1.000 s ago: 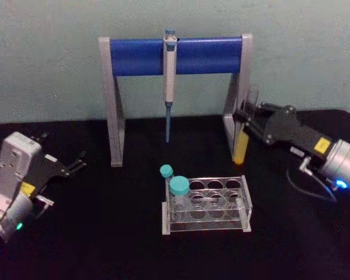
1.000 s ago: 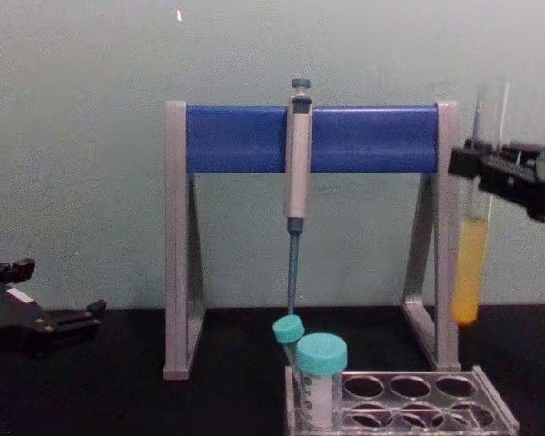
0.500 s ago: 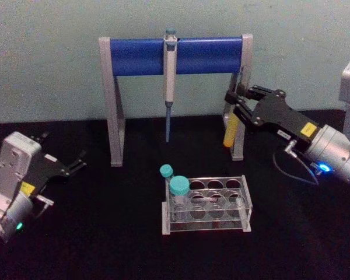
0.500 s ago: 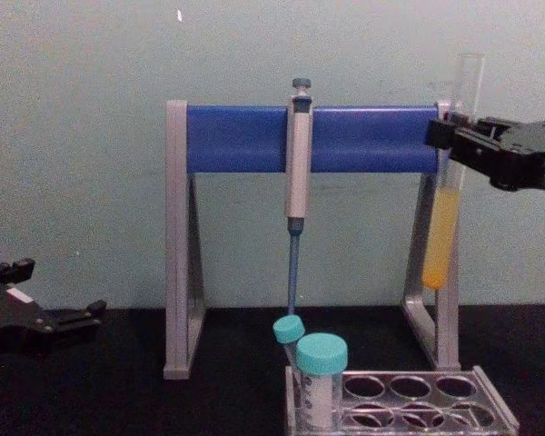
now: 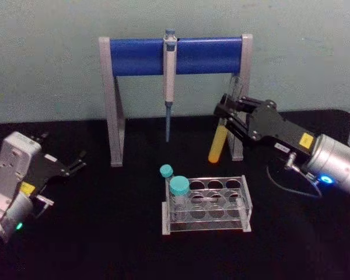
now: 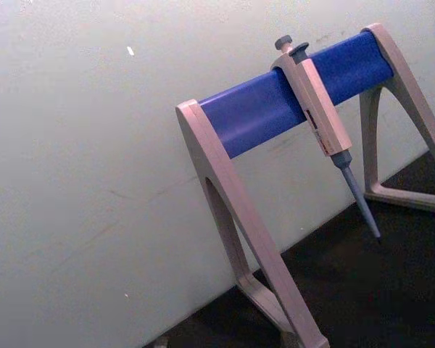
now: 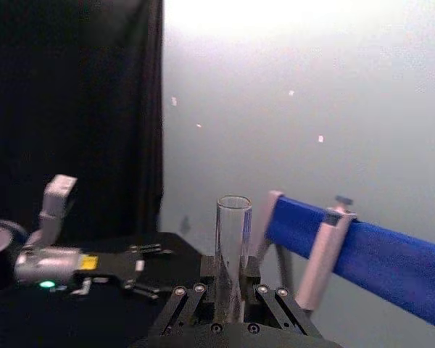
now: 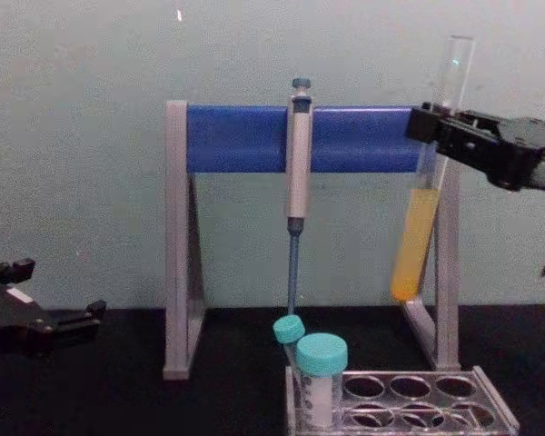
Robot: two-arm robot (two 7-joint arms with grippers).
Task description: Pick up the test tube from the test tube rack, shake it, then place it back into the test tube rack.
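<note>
Clamping the tilted test tube (image 5: 218, 144), the right hand (image 5: 229, 112) hangs clear above (perhaps behind) the rack (image 5: 245, 204).

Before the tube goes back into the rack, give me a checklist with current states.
1. Right gripper shut on tube: ok.
2. Tube upright: not ok, tilted, bottom toward the robot's left.
3. Tube above rack: not ok, it hangs farther back, by the stand's right leg.
4. Free holes: ok, capped tubes take only the left end.
5. Liquid well below the open mouth: ok.
6. Left gripper out of the way: ok, parked far left.
</note>
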